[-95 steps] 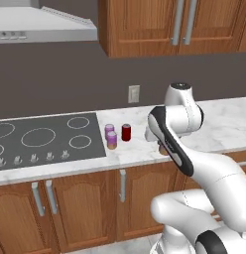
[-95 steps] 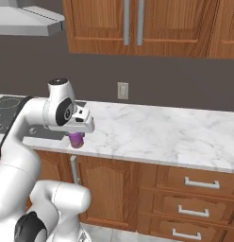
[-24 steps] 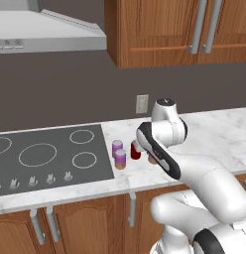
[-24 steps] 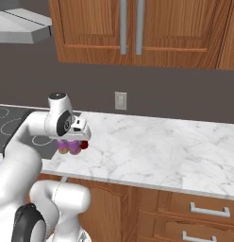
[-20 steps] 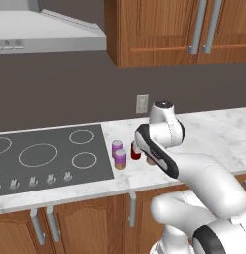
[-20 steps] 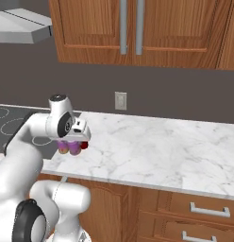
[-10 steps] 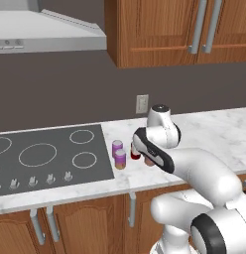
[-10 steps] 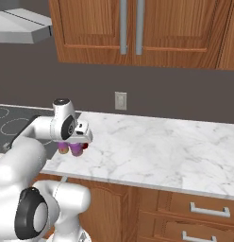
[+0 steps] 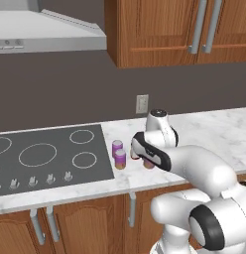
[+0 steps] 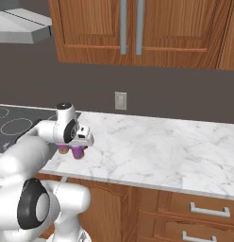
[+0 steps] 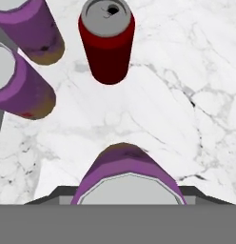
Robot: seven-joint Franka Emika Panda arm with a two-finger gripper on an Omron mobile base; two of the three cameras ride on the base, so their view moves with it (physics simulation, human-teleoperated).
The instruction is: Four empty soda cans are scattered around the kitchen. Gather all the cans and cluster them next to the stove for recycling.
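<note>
**Last can coming in next to the stove**

Driving this one remotely. The tool (image 11: 129, 202) is closed on a purple can (image 11: 128, 167), held upright, its long axis running straight up into the hand camera, so I'm looking at the silvery top right at the bottom edge of the hand view. Can't tell from here whether its base is touching the bench (image 11: 186, 95) yet.

The other three are already standing on the bench: the red can (image 11: 108, 40) at 12 o'clock from the held one, and two purple cans (image 11: 24, 90) off at 10 to 11 o'clock, all apart from each other. In the left base view that pair (image 9: 118, 154) sits just beside the stove (image 9: 45, 158), at its 3 o'clock edge.

So my guess is the move is basically straight down and let go. The risk I see is clipping the red can when backing out.
</note>
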